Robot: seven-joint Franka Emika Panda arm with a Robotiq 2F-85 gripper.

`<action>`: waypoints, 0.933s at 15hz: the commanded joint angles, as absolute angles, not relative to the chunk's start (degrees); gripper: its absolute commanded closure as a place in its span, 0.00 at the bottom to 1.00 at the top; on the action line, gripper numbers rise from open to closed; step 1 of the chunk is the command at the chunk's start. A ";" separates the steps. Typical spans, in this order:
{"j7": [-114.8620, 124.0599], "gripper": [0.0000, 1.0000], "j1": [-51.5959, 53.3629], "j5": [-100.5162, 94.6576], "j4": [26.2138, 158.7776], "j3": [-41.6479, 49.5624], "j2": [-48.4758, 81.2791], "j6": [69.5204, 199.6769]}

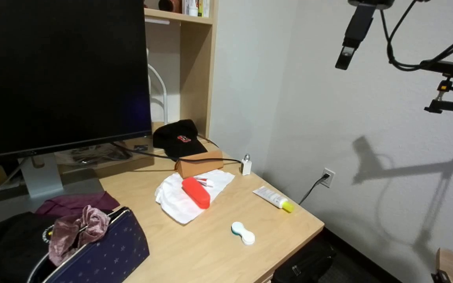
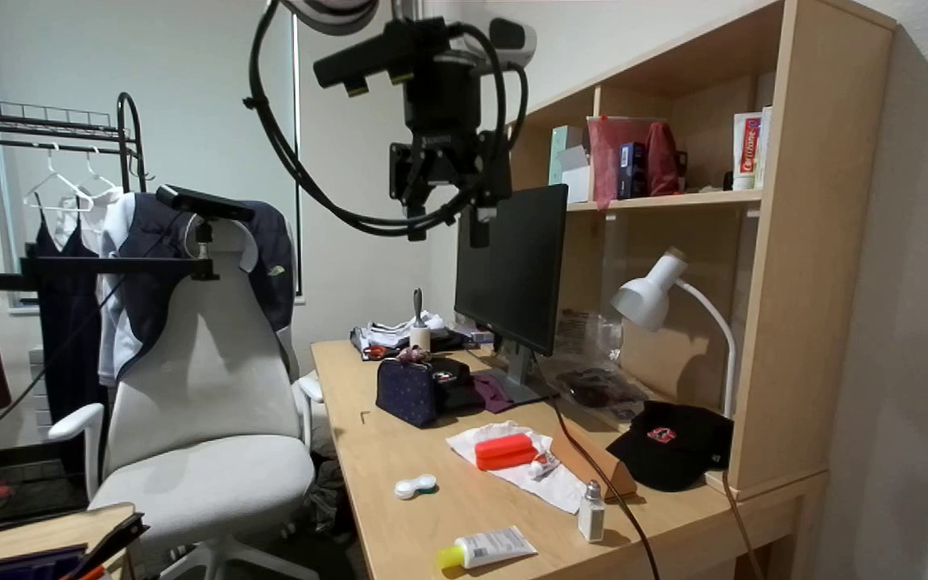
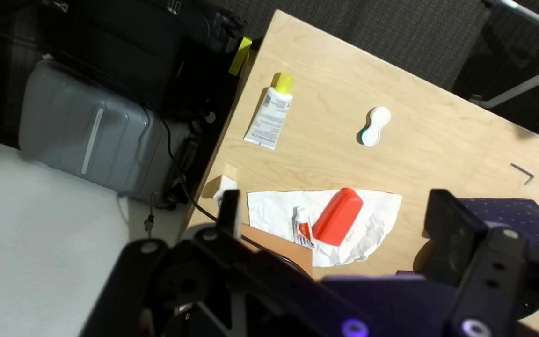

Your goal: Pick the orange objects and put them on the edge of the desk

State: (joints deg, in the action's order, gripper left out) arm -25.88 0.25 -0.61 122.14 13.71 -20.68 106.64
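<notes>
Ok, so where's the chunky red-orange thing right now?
In the wrist view, the chunky red-orange thing lies on the white cloth, below and right of the picture's middle, just right of the small white tube.

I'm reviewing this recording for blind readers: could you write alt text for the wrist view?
An open, empty gripper hangs over a light wooden desk, where a red-orange object lies on a white cloth beside a small tube. Higher in the picture are a yellow-capped tube and a white dumbbell-shaped piece.
</notes>
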 commanded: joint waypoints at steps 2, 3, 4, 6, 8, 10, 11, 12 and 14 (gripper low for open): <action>-25.83 0.00 1.18 3.51 117.63 11.12 -8.37 116.19; -24.50 0.00 1.14 4.45 116.55 10.16 -5.58 117.95; -23.74 0.00 0.94 5.60 115.20 9.42 -2.97 119.17; -17.49 0.00 0.25 6.27 111.62 7.53 3.07 120.60; -13.73 0.00 -0.05 7.50 107.38 6.24 8.61 120.18; -9.34 0.00 -0.31 7.13 103.00 5.10 13.77 119.84; -6.55 0.00 -0.26 5.75 100.99 4.78 16.13 120.00; -5.18 0.00 -0.14 5.49 99.00 4.37 18.51 119.52; -2.00 0.00 0.53 4.26 95.63 3.74 23.23 120.03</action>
